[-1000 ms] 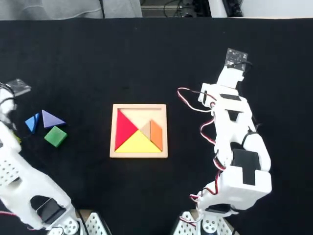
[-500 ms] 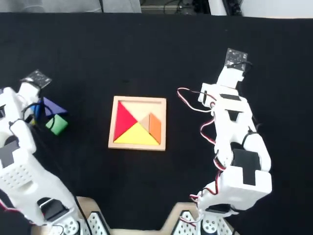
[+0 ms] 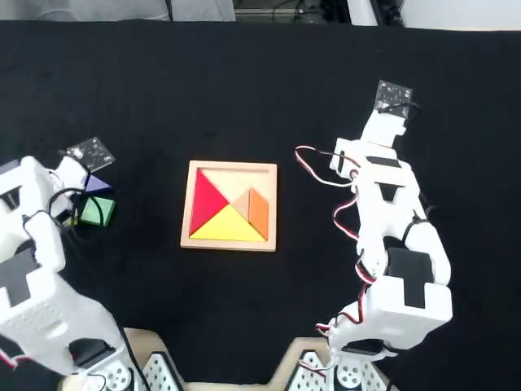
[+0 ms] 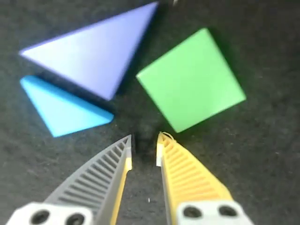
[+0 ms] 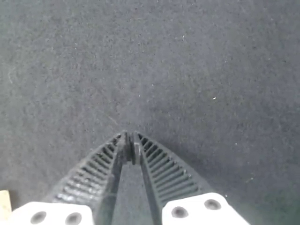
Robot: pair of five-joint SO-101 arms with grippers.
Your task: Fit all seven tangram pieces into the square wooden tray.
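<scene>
left tool barely parted, by green square — right tool closed

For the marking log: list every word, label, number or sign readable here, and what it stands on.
None can be read.
The wooden tray, green square, purple triangle and blue triangle bear no print.
The small speckled plates at the arms' wrists: too small to read.

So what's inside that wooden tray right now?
Four pieces lie in the tray: a red triangle, a yellow triangle, an orange piece and a small tan triangle. Its upper part is bare wood. The floor beneath the pieces is hidden.
</scene>
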